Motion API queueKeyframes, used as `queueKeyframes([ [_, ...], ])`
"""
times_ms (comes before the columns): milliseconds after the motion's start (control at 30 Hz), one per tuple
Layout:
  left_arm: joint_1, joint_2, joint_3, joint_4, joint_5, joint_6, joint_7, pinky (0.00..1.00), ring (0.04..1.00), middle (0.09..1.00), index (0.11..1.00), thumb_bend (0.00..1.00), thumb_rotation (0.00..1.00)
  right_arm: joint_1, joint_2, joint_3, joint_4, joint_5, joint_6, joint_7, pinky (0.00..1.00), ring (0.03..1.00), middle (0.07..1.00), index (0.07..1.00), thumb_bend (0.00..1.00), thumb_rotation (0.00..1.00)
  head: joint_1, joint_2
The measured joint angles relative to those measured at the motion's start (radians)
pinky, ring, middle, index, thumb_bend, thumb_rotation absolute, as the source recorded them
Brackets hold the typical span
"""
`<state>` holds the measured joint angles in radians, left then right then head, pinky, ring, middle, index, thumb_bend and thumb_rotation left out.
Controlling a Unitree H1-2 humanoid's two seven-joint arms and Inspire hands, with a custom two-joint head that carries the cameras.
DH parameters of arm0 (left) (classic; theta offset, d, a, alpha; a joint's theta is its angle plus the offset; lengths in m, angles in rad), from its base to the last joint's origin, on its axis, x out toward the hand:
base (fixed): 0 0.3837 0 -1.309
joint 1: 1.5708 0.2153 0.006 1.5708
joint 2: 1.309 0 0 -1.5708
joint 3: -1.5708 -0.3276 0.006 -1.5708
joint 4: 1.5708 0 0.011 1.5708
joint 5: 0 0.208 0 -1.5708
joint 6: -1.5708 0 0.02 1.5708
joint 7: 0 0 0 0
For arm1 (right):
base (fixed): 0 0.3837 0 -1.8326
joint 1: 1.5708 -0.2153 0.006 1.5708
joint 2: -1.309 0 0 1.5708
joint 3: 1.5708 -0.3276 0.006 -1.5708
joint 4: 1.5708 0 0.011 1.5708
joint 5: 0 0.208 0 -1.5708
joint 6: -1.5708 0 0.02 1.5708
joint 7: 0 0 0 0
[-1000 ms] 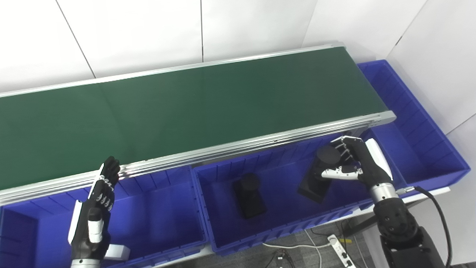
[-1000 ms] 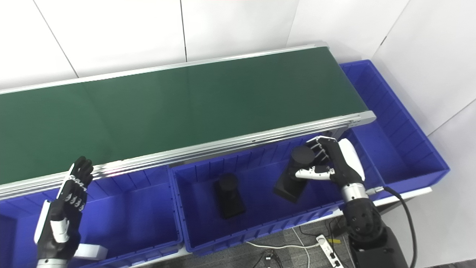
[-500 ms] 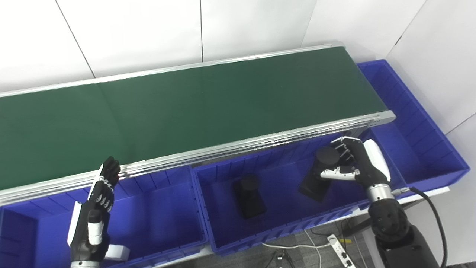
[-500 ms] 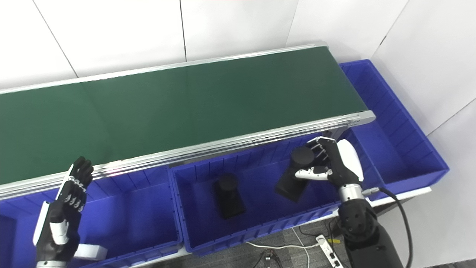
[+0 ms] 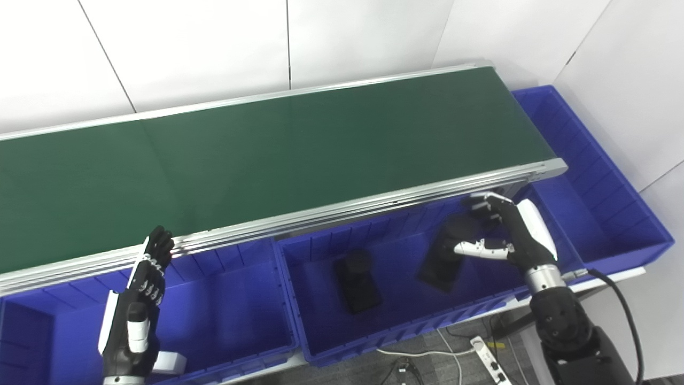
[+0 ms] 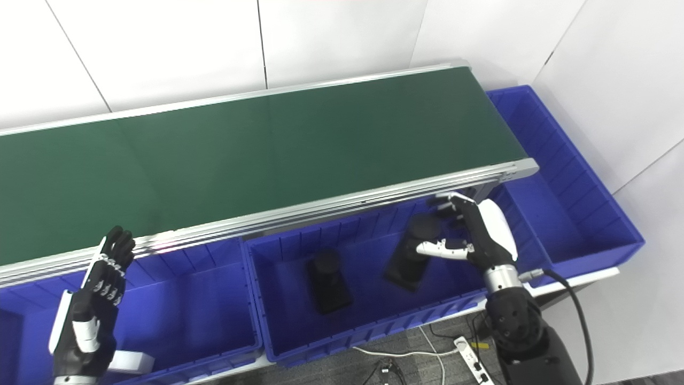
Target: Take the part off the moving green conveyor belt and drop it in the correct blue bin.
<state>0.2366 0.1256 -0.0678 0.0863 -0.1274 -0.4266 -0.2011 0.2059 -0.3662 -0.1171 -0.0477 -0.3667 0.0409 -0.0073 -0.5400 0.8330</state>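
Observation:
The green conveyor belt (image 5: 267, 155) carries no part. My right hand (image 5: 505, 232) hovers over the right end of the middle blue bin (image 5: 406, 331), fingers and thumb spread, holding nothing. Just below and left of it, a black part (image 5: 446, 256) with a round top and a flat base is inside that bin, tilted and slightly blurred, apart from the fingers. A second black part (image 5: 357, 280) of the same kind lies on the bin floor further left. My left hand (image 5: 140, 302) is open and upright over the left blue bin (image 5: 224, 321), near the belt's front rail.
A third blue bin (image 5: 614, 214) sits past the belt's right end. A small white block (image 5: 172, 363) lies in the left bin near its front edge. The aluminium rail (image 5: 374, 200) runs along the belt's near side. Cables and a power strip (image 5: 489, 355) lie on the floor.
My right hand has spread its fingers and let go of the black part, which has dropped down and left into the middle bin. The left hand has not moved.

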Motion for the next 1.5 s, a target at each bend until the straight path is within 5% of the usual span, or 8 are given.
queueKeyframes([
  [600, 0.001, -0.001, 0.001, 0.0, 0.006, 0.0, 0.0, 0.99, 0.971, 0.965, 0.957, 0.83, 1.0, 0.013, 0.015, -0.01, -0.001, 0.01, 0.007, -0.013, 0.76, 0.877, 0.885, 0.84, 0.94, 0.63, 0.034, 0.002],
  [767, 0.002, -0.005, 0.002, 0.0, 0.027, 0.0, 0.004, 0.97, 0.97, 0.964, 0.952, 0.83, 1.0, 0.027, 0.035, -0.008, -0.047, 0.033, -0.059, -0.037, 0.75, 0.851, 0.867, 0.844, 0.88, 0.66, 0.129, 0.006],
  [1067, 0.009, -0.055, -0.021, 0.001, 0.076, -0.001, 0.01, 0.94, 0.949, 0.948, 0.938, 0.86, 0.98, 0.032, 0.129, 0.066, -0.11, 0.081, -0.293, -0.052, 0.86, 0.861, 0.845, 0.829, 0.89, 0.76, 0.346, -0.012],
  [1500, 0.003, -0.073, -0.035, 0.039, 0.163, -0.002, 0.058, 0.91, 0.943, 0.944, 0.927, 0.82, 1.0, -0.014, 0.219, 0.163, -0.039, 0.144, -0.446, -0.051, 0.85, 0.875, 0.865, 0.837, 0.9, 0.86, 0.453, -0.06],
])
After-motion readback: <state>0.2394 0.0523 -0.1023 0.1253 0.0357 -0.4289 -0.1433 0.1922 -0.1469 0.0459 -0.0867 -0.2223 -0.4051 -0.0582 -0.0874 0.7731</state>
